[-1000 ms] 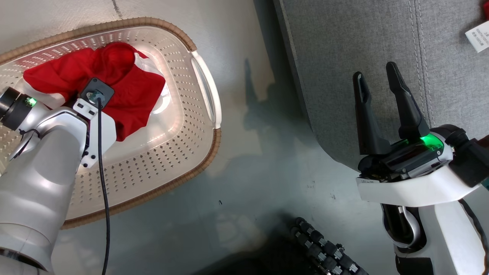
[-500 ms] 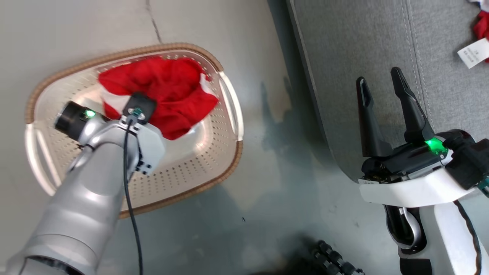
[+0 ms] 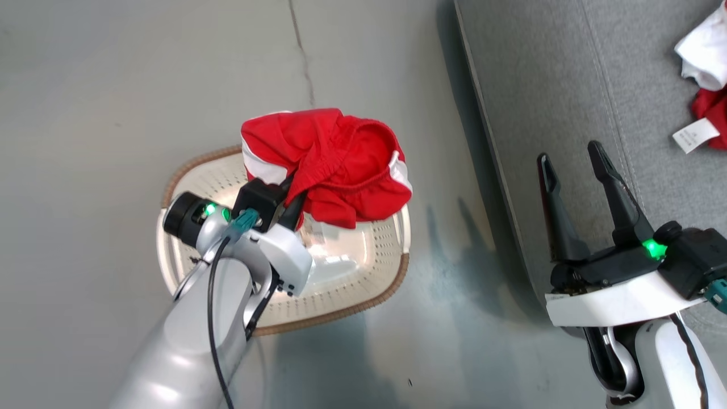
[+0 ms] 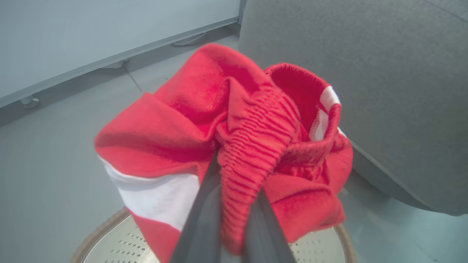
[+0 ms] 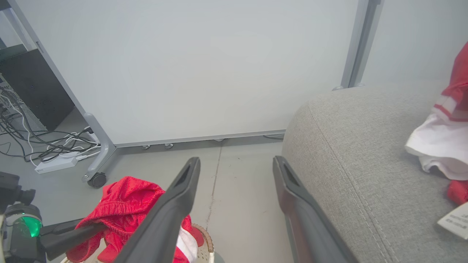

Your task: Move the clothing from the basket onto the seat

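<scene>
Head view, looking down: the left gripper [image 3: 293, 197] is closed on a red garment [image 3: 341, 165] with white side stripes. Its two dark fingers pinch the gathered elastic waistband, and the left wrist view shows the band squeezed between them at close range. The garment hangs bunched from the fingers above the basket [image 3: 372, 287], a cream perforated tub with a brown woven-look rim that stands on the grey floor [image 3: 113, 113]. Seen from the head, the cloth covers the far part of the rim; whether its lowest folds touch the basket cannot be told. The seat [image 3: 545, 102], grey fabric with stitched seams and a rounded corner, lies to the robot's right of the basket, separated from it by a strip of floor. The right gripper [image 3: 569, 152] is poised over the near edge of the seat, its fingers spread wide and empty. At the far right of the seat lies a second garment [image 3: 704, 51], white and red, with a small white tag [image 3: 693, 135] resting on the upholstery just beside it. Right wrist view: beyond the floor stands a pale wall panel [image 5: 201, 65] on a grey frame with a caster [image 5: 97, 179]. Loose cables [image 5: 40, 144] lie at the panel's left.
</scene>
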Robot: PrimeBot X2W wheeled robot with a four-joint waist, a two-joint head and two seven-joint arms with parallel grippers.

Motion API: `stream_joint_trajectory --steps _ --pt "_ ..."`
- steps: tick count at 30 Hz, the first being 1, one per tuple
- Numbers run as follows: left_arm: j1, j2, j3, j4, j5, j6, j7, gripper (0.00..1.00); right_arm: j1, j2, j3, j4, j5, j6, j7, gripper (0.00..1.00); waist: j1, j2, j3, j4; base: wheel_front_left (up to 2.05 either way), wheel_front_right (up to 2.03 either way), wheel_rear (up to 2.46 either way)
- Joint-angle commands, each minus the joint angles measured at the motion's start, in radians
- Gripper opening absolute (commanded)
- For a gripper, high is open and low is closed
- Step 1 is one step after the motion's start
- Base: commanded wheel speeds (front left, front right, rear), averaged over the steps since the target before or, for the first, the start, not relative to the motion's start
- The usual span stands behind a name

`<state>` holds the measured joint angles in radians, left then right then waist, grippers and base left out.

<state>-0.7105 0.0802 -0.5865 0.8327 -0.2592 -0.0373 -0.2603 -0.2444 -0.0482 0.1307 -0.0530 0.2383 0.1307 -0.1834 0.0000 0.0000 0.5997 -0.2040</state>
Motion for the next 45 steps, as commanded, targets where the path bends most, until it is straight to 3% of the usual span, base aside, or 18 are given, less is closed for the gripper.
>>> stream_joint_trajectory --steps 1,20,32,45 --pt "0.042 0.013 0.018 -0.054 -0.017 -0.004 -0.006 0.00 0.021 -0.005 -0.009 -0.005 -0.007 0.000 0.013 1.00 0.0000 0.0000 -0.082 0.049 0.00 0.00 0.00" --pt "0.358 0.066 0.174 -0.577 -0.103 0.037 -0.005 0.00 0.155 -0.005 -0.054 -0.023 -0.017 0.000 0.121 1.00 0.0000 0.0000 -0.354 0.126 0.00 0.00 0.00" --pt "0.451 0.091 0.174 -0.780 -0.132 0.049 0.017 0.00 0.262 -0.004 -0.067 -0.042 -0.009 0.000 0.174 1.00 0.0000 0.0000 -0.519 0.127 0.00 0.00 0.00" --pt "0.544 0.118 0.168 -0.873 -0.147 0.081 0.054 0.00 0.341 -0.005 -0.057 -0.061 0.003 0.000 0.205 1.00 0.0000 0.0000 -0.619 0.116 0.00 0.00 0.00"
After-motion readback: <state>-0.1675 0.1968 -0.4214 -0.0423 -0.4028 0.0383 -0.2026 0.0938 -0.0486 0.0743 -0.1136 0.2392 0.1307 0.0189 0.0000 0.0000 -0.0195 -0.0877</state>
